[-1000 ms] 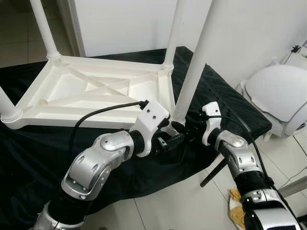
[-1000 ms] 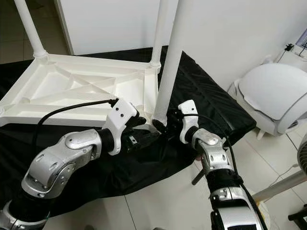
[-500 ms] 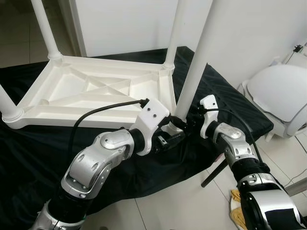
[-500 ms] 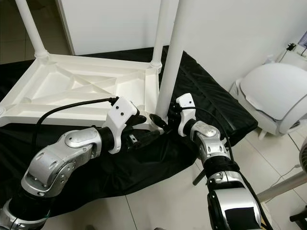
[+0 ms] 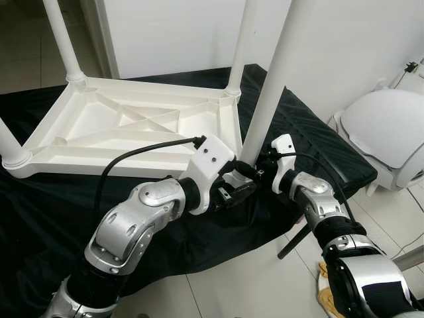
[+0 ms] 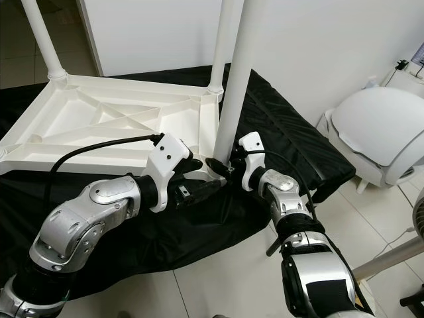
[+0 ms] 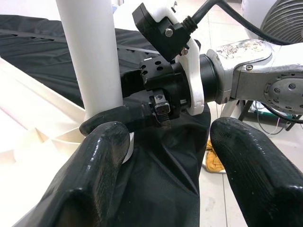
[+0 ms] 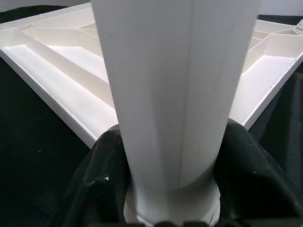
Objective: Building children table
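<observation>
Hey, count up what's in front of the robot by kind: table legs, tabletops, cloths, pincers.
Legs: 4, at and
Tabletop: 1, upside down
Black cloth: 1
Pincers: 2, left, right
Total: 8

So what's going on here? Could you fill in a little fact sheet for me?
Job: putting together a children's table
Table top: white, upside down on a black cloth
Near leg: upright at the near corner
Right gripper: clasps that leg's base
Left gripper: open beside the same corner
Other legs: standing in their corners
</observation>
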### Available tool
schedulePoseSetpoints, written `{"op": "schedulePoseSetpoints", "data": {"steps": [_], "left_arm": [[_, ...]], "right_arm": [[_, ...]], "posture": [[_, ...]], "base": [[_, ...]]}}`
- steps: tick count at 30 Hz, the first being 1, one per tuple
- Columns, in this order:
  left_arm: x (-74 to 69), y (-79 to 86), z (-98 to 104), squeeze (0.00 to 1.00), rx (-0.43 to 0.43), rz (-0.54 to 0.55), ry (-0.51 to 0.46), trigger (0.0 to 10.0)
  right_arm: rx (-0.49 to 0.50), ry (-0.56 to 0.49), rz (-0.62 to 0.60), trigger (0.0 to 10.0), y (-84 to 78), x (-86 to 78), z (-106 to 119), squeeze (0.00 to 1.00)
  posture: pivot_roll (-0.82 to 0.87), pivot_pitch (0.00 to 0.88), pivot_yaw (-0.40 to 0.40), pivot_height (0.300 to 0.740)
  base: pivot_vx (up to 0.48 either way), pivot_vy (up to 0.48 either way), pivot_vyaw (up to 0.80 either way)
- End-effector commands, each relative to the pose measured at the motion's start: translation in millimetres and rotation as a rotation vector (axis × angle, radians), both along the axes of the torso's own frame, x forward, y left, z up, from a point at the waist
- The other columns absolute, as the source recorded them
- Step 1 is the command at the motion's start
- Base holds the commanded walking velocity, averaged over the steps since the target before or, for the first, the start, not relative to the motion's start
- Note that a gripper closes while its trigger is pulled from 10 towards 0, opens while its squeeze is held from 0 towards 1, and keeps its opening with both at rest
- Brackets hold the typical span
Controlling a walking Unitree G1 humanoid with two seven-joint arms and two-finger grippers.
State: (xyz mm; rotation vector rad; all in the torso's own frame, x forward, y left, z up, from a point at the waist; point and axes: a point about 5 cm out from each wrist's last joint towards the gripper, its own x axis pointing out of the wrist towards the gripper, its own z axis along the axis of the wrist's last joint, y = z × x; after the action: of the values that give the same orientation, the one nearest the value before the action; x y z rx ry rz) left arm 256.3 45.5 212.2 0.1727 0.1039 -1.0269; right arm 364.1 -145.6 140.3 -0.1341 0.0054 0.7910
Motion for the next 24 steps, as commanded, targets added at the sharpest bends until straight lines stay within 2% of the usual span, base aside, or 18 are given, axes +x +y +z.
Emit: {"op": "schedulePoseSetpoints", "data": {"steps": [1,6,7,10,17,19,24], "left_arm": [[0.8,0.6,0,0.0,0.001,0.015,0.0,10.0],[0.8,0.6,0,0.0,0.001,0.014,0.001,10.0],[0.3,0.4,0,0.0,0.001,0.012,0.003,10.0],[-0.2,0.0,0,0.0,0.0,0.01,0.004,10.0],[-0.6,0.0,-1,0.0,0.001,0.008,0.006,10.0],[-1.1,-0.1,-1,0.0,0.002,0.004,0.008,10.0],[-1.2,-0.6,-2,0.0,0.004,0.002,0.011,10.0]], "right_arm": [[-0.01,0.04,0.025,0.0,1.6,-3.4,-9,0.0],[-0.005,0.029,0.004,0.0,1.4,-4.3,-10,0.0],[0.016,0.031,-0.046,0.0,1.5,-4.1,-12,0.0],[0.042,0.031,-0.085,0.0,2.4,-4.2,-12,0.0],[0.075,0.02,-0.112,0.0,6.3,-6.0,-10,0.0],[0.119,-0.001,-0.154,0.0,12.0,-9.4,-5,0.0],[0.155,-0.012,-0.196,0.0,18.8,-14.6,-2,0.0]], "posture": [[-0.02,0.024,-0.055,0.74],[-0.02,0.024,-0.057,0.74],[-0.03,0.027,-0.056,0.74],[-0.03,0.028,-0.057,0.74],[-0.03,0.032,-0.055,0.74],[-0.03,0.033,-0.055,0.74],[-0.03,0.033,-0.057,0.74]], "base": [[0.0,0.0,0.0],[0.0,0.0,0.0],[0.0,0.0,0.0],[0.0,0.0,0.0],[0.0,0.0,0.0],[0.0,0.0,0.0],[0.0,0.0,0.0]]}}
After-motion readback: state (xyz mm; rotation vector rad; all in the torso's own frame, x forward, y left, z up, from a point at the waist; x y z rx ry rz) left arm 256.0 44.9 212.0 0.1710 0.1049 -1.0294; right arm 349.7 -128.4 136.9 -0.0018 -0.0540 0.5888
